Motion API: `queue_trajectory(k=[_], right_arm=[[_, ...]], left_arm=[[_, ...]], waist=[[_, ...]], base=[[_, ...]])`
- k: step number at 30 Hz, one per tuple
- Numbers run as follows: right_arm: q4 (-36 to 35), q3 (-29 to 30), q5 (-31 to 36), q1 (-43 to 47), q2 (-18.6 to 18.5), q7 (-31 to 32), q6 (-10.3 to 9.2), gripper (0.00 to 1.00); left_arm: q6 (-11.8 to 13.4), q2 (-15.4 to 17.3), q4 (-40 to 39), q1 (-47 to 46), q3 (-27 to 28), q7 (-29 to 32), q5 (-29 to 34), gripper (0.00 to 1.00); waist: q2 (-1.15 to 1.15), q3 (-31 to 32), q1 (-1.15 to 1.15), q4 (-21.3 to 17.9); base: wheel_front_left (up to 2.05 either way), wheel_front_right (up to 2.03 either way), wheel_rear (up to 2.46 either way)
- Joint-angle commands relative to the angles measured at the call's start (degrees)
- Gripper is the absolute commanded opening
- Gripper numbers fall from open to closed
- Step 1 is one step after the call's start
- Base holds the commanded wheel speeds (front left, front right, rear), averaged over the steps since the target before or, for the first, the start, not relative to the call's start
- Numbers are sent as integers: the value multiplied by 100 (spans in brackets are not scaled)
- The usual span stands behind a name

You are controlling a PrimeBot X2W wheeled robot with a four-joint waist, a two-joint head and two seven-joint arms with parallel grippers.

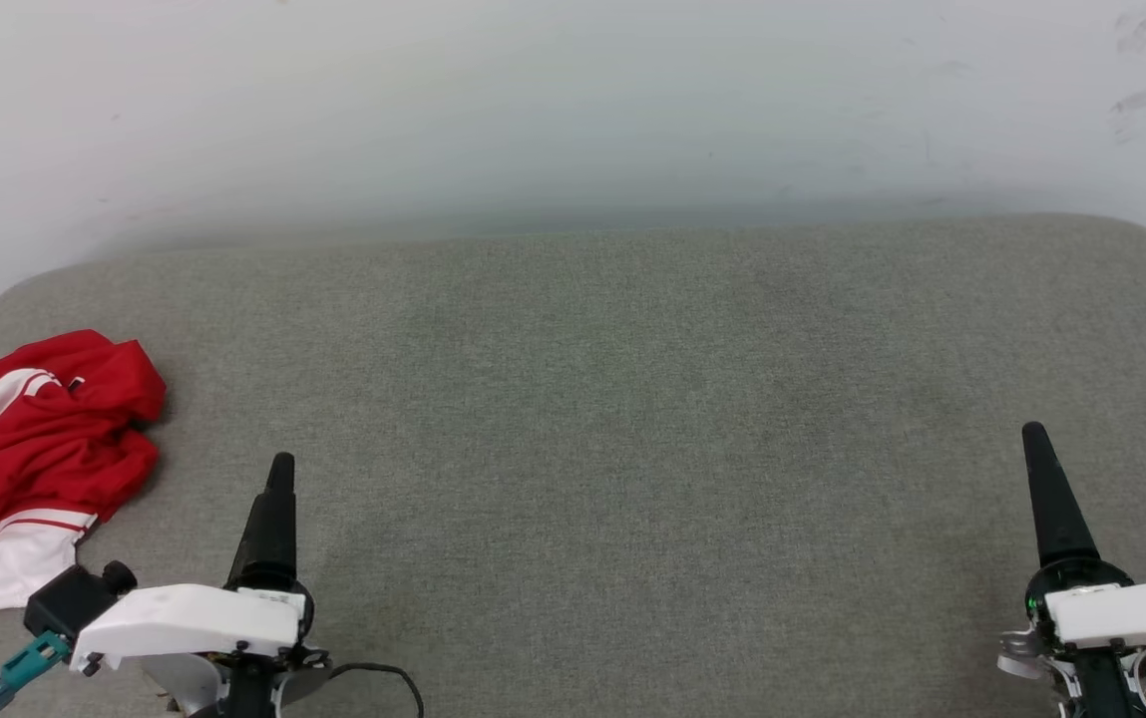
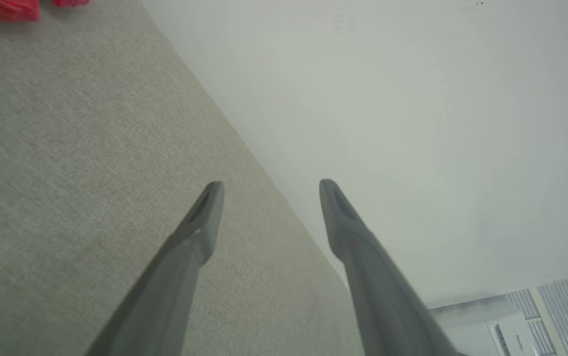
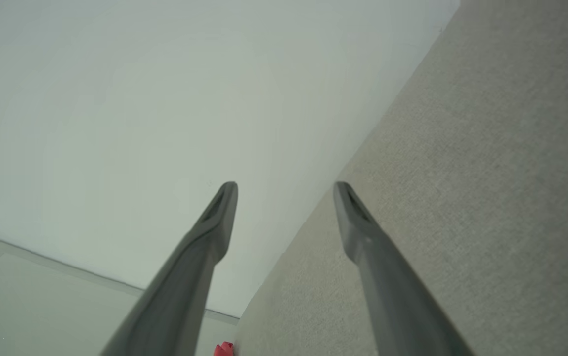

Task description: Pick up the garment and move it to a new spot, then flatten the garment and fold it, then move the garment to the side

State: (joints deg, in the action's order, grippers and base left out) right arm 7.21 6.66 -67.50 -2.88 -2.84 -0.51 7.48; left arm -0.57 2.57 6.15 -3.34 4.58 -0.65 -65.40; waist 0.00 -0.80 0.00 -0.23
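With your left gripper (image 2: 271, 185) and right gripper (image 3: 286, 185) both spread and empty, expect the crumpled red jersey (image 1: 34, 449) at the grey cushion's (image 1: 632, 399) left edge to be light, limp and probably slippery, so pinch a raised red fold.

Garment (image 1: 34, 449): crumpled red heap with white sleeves and striped trim, at the left edge of the cushion.
Left gripper (image 1: 280, 471): low left, dark fingers pointing toward the wall, near the garment, tips clear of it.
Right gripper (image 1: 1035, 439): low right, well apart from the garment, over bare fabric.
Cushion (image 1: 632, 399): grey woven fabric.
Wall (image 1: 533, 100): white, scuffed, behind the cushion.
Teal connector (image 1: 29, 663): beside the left wrist.
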Motion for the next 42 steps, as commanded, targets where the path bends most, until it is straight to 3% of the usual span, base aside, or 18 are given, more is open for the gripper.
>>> queue_trajectory(k=[1,10,23,42], right_arm=[[-190,-41,279,-40,-11,-53,1,100],[-363,-352,1594,111,-11,-246,1,100],[-347,-474,2754,268,-10,-496,1,100],[-526,-575,4089,462,-10,-812,1,100]], left_arm=[[39,23,-143,-18,-56,-52,297,100],[353,36,-250,99,-313,-243,1426,100],[705,166,-344,238,-603,-491,2474,100],[861,219,-541,384,-919,-801,3694,100]], waist=[[0,-2,0,0],[0,-2,0,6],[0,-7,0,8],[0,-8,0,41]], base=[[0,0,0],[0,0,0],[0,0,0],[0,0,0]])
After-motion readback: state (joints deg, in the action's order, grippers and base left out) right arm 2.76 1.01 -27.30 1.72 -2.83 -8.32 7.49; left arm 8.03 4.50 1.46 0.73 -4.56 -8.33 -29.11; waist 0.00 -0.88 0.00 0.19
